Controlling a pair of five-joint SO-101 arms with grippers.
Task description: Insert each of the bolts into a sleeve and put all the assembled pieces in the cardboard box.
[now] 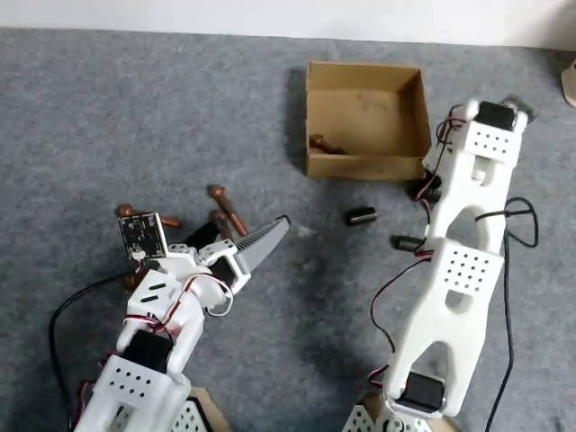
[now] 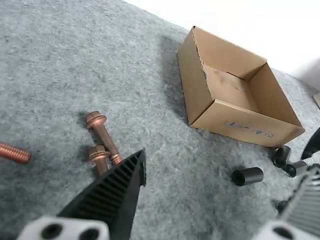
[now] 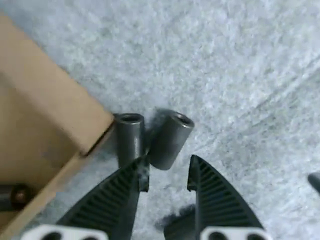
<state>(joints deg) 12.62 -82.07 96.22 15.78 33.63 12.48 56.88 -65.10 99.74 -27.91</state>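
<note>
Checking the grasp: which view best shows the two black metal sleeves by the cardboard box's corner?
Right wrist view: the two black metal sleeves lie close up, side by side, before the open right gripper. The left wrist view shows them small beside the cardboard box; in the high view the right arm mostly hides them.
</note>
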